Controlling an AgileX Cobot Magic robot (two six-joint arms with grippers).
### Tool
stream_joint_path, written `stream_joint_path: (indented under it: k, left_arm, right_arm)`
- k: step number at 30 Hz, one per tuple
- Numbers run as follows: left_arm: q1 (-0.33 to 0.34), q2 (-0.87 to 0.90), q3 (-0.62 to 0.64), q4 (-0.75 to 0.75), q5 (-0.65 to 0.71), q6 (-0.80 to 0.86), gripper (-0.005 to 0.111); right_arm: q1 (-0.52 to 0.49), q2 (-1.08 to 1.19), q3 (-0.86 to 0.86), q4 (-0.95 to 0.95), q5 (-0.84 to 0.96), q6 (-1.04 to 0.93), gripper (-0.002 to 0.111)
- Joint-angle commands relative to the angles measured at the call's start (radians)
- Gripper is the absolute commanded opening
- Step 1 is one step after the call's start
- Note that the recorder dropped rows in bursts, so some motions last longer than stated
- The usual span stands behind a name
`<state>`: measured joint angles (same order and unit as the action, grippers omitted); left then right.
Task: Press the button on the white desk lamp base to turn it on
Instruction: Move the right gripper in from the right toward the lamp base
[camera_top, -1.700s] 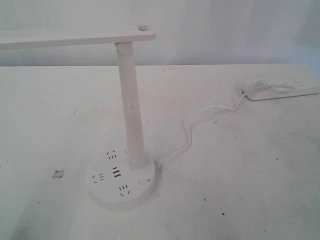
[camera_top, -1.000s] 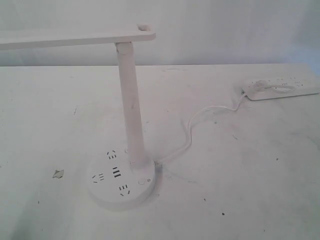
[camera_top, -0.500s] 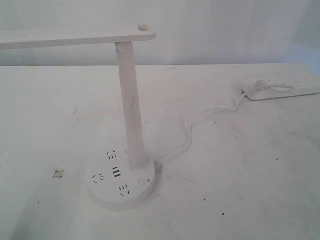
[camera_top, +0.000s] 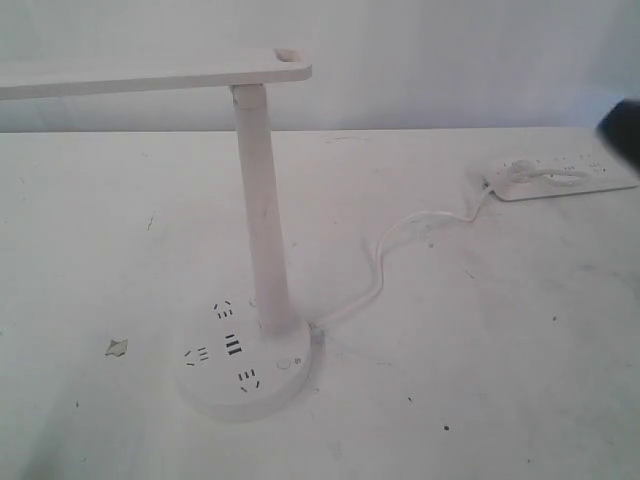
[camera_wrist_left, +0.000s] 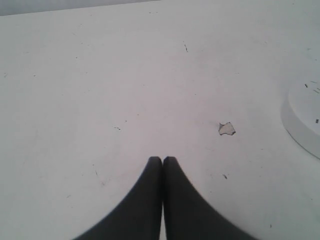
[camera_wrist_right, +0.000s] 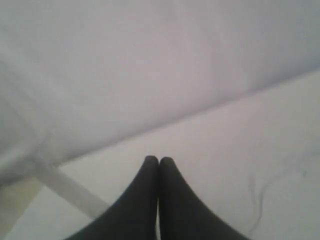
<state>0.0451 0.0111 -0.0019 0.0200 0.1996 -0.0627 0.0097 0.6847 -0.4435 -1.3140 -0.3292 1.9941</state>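
The white desk lamp base (camera_top: 243, 360) is a thick round disc on the table, with dark socket slots and a tall white column (camera_top: 262, 230) carrying a flat lamp head (camera_top: 150, 75). Its small round button (camera_top: 283, 363) sits on the disc's right side. A dark blurred tip of my right gripper (camera_top: 622, 128) shows at the exterior view's right edge, far from the base. In its wrist view the right gripper (camera_wrist_right: 159, 160) is shut and empty. My left gripper (camera_wrist_left: 162, 160) is shut and empty over bare table, with the base's rim (camera_wrist_left: 300, 117) off to one side.
A long white power strip (camera_top: 560, 177) lies at the back right, and a white cord (camera_top: 385, 262) runs from it to the lamp base. A small chip mark (camera_top: 116, 347) (camera_wrist_left: 226, 128) lies on the tabletop left of the base.
The dark tip of my right gripper has come into the exterior view at the right edge. The lamp, the cord and the power strip have not moved.
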Motion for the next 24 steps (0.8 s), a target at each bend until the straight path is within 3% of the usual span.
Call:
stream_joint_path:
  k: [1, 7, 11, 24]
  left_arm:
    - [0.002, 0.001, 0.002, -0.004, -0.001, 0.000, 0.000]
    - [0.002, 0.001, 0.002, -0.004, -0.001, 0.000, 0.000]
    - [0.002, 0.001, 0.002, -0.004, -0.001, 0.000, 0.000]
    - [0.002, 0.001, 0.002, -0.004, -0.001, 0.000, 0.000]
  right_arm:
    - [0.009, 0.286, 0.027, -0.139, -0.184, 0.110, 0.000]
    - [0.009, 0.605, 0.027, -0.119, -0.393, 0.044, 0.000]
    - [0.035, 0.746, 0.023, 0.001, -0.573, -0.070, 0.000]
    - [0.281, 0.983, -0.147, 0.120, -0.529, -0.162, 0.000]
